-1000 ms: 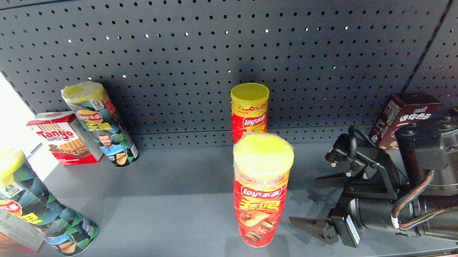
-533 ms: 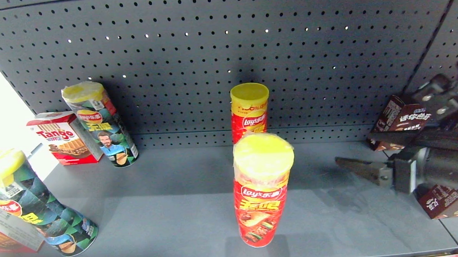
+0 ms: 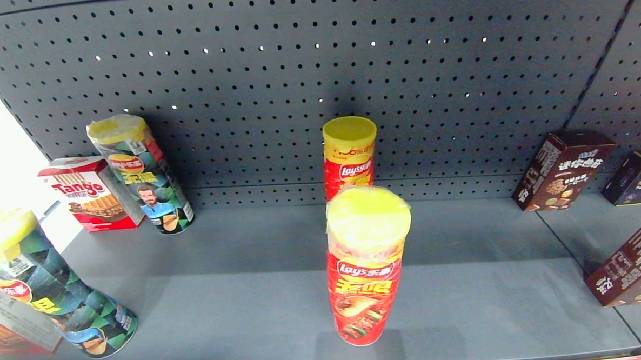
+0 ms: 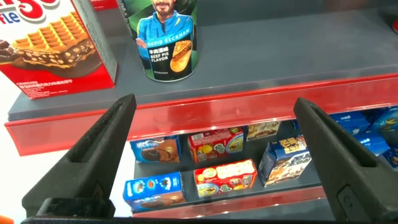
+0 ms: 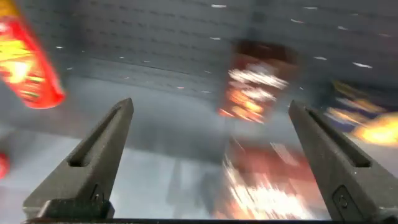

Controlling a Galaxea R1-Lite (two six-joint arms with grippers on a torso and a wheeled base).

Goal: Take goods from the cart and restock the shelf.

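Two red chip cans with yellow lids stand in a row on the grey shelf (image 3: 249, 291): one at the front (image 3: 368, 264), one behind it (image 3: 349, 154) by the pegboard. My left gripper (image 4: 211, 155) is open and holds nothing, just in front of the shelf's red edge (image 4: 186, 112), below a green chip can (image 4: 163, 37) and a red wafer box (image 4: 53, 43). My right gripper (image 5: 211, 162) is open and holds nothing, facing the brown boxes (image 5: 258, 81) with a red can (image 5: 28, 62) off to one side.
At the left of the shelf stand a wafer box (image 3: 88, 193), a green chip can (image 3: 142, 174) and a nearer green can (image 3: 49, 289). Brown boxes (image 3: 563, 169) (image 3: 632, 261) sit at the right. A lower shelf holds several small boxes (image 4: 217, 162).
My right arm has drawn back to the right and out of the head view, leaving the front red can standing on the shelf. The cans have not moved.
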